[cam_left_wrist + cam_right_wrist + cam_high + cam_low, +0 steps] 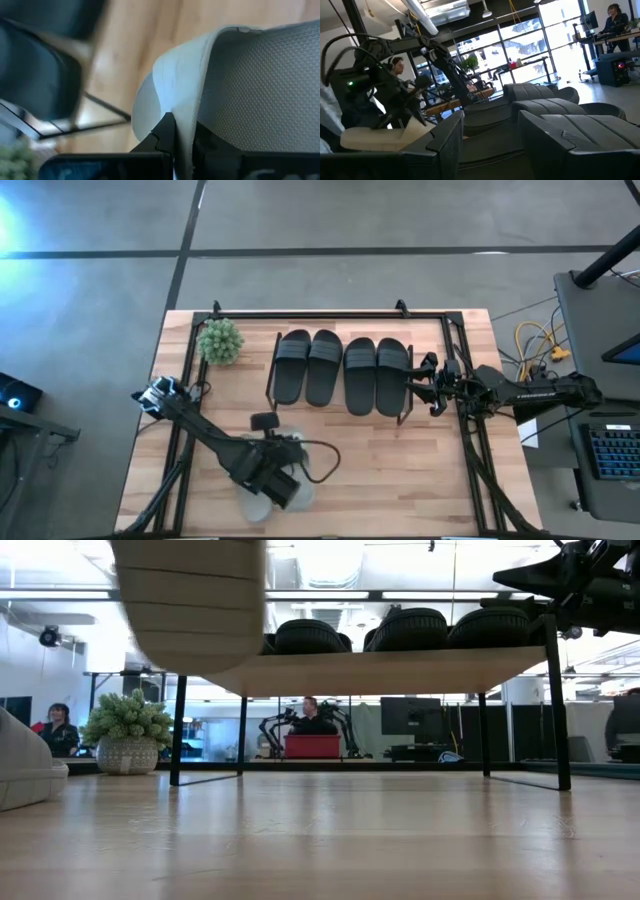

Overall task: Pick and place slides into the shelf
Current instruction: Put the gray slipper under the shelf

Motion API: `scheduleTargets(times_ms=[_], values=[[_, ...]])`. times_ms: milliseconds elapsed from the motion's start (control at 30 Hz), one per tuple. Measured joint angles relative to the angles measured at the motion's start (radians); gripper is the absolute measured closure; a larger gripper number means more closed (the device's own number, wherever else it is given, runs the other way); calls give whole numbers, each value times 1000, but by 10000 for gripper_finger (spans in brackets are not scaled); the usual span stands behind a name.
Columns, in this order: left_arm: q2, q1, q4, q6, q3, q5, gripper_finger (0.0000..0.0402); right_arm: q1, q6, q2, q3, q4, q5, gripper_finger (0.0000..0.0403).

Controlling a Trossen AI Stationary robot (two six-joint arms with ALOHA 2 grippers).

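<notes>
Four black slides (342, 370) lie side by side on the shelf (269, 385) at the table's far middle; they also show in the low view (400, 630). My left gripper (283, 486) is near the table's front edge, shut on a pale grey-green slide (190, 600) that is lifted. A second pale slide (25, 775) rests on its sole on the table to the left. My right gripper (413, 385) is open and empty, level at the shelf's right end, beside the rightmost black slide (555, 107). My left gripper pinches the edge of the pale slide's wide strap (176, 117) between its two fingers, one finger on the strap's textured inner side and one on its smooth outer side. The slide is lifted clear of the table, its sole (195, 625) facing down.
A small potted plant (220, 340) stands at the table's far left, beside the shelf. A black rail frame (470, 440) edges the table. The wood between the shelf and the front edge is bare (390, 470) but for a pale slide. People sit in the room beyond the table (312, 715).
</notes>
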Motion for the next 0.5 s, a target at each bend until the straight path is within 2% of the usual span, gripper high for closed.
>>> scheduleTargets(times_ms=[133,267,500], values=[[33,0,127,144,31,-108,401,0,0,0,0,0,0,220],[75,15,329,347,30,-144,401,0,0,0,0,0,0,220],[173,72,412,420,28,-139,402,0,0,0,0,0,0,220]])
